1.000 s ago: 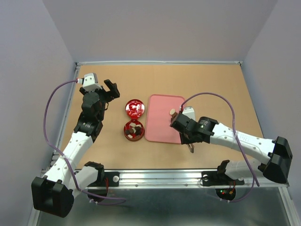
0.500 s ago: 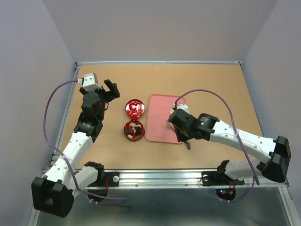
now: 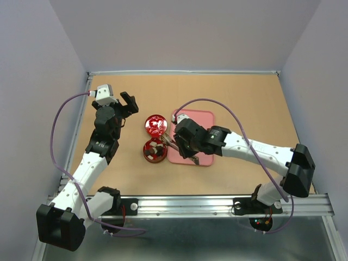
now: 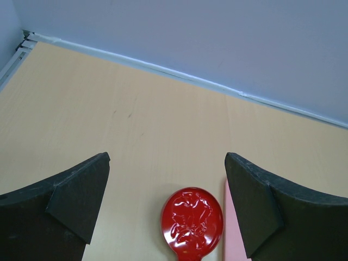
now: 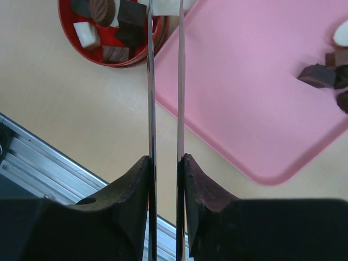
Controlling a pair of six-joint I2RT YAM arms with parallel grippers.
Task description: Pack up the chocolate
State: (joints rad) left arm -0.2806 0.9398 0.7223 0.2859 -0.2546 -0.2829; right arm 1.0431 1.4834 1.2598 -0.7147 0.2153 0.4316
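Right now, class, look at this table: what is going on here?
The right gripper is shut on tweezers, whose tips reach over the open red tin, which holds dark and cream chocolates. Whether the tips carry a piece cannot be seen. A few more pieces lie on the pink tray. The left gripper hangs open above the table by the red lid, holding nothing.

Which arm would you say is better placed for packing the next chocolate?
Probably right: its jaws hold tweezers, tips at the tin beside the tray; the left jaws stand open, farther off.
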